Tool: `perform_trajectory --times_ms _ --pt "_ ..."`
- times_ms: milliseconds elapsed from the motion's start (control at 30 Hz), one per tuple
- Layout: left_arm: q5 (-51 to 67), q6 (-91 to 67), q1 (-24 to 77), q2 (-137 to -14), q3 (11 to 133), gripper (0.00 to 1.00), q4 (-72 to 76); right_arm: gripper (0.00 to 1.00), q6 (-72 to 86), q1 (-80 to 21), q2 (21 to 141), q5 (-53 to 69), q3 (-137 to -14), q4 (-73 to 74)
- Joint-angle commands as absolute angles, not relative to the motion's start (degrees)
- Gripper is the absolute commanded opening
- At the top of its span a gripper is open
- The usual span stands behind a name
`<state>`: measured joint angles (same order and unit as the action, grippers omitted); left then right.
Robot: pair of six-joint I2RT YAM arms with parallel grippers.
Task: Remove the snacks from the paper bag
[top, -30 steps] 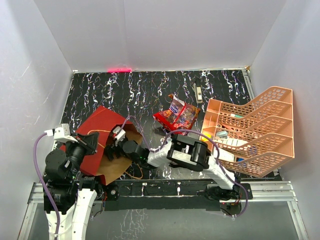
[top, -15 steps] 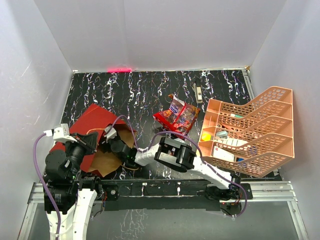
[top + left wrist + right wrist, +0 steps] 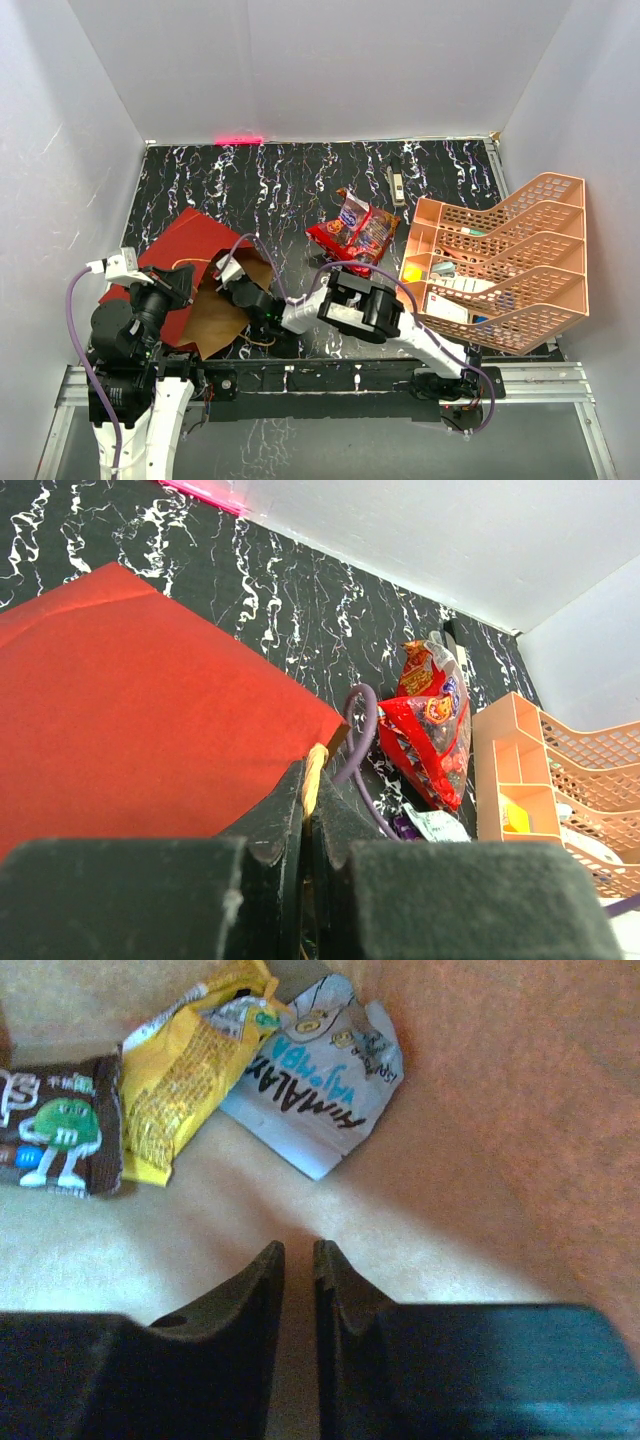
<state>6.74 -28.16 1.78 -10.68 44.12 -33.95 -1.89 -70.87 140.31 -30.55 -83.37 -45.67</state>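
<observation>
You are looking at peach lattice tray sitting on black marbled table, compartments opening leftward. Small yellow item is lying in one lower compartment, teal-marked box in one farther back; other contents too small to tell. Slim black-and-cream pen-like tool is lying near tray's far-left corner, not touching. Red light streak is glowing well left of tray, at foot of white wall.

You have the paper bag at the table left, loose snacks right of it, the tray farthest right, three packets inside the bag
</observation>
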Motion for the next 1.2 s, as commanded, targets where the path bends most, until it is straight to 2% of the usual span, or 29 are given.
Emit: perform_trajectory --times_ms 0,100,200,333,467,600,700,1000,1067,1167 --pt "6.1 -28.3 1.1 -10.0 44.9 0.00 -33.2 0.31 -3.4 -70.8 133.6 -21.2 -76.5 -50.6" --pt "6.8 -28.2 1.0 -10.3 44.9 0.00 -33.0 0.49 -1.0 -70.8 133.0 -10.7 -75.7 -54.7" --pt "7.1 -28.1 1.0 -10.0 44.7 0.00 -32.7 0.57 7.7 -70.9 134.2 -9.4 -79.2 -53.8" --pt "6.8 -28.3 1.0 -10.2 44.7 0.00 -32.8 0.65 20.6 -71.1 137.7 -8.6 -83.9 -53.6" --pt "7.5 -28.2 1.0 -9.7 44.6 0.00 -32.5 0.76 27.7 -71.2 141.0 -14.5 -88.5 -52.2" --pt "7.7 -28.2 1.0 -9.7 44.5 0.00 -32.3 0.80 33.9 -71.1 144.9 -18.0 -94.8 -46.7" --pt "7.7 -28.2 1.0 -9.5 44.4 0.00 -32.3 0.82 36.0 -71.1 146.1 -18.2 -98.7 -41.5" --pt "8.0 -28.1 1.3 -9.0 44.3 0.00 -31.9 0.82 38.2 -71.1 147.3 -19.4 -101.3 -38.3" --pt "7.8 -28.2 1.4 -9.1 44.3 0.00 -32.0 0.77 37.8 -70.9 148.6 -17.7 -103.2 -37.8" --pt "7.6 -28.1 1.4 -9.2 44.4 0.00 -32.1 0.62 37.4 -70.9 150.6 -15.6 -105.8 -39.0"
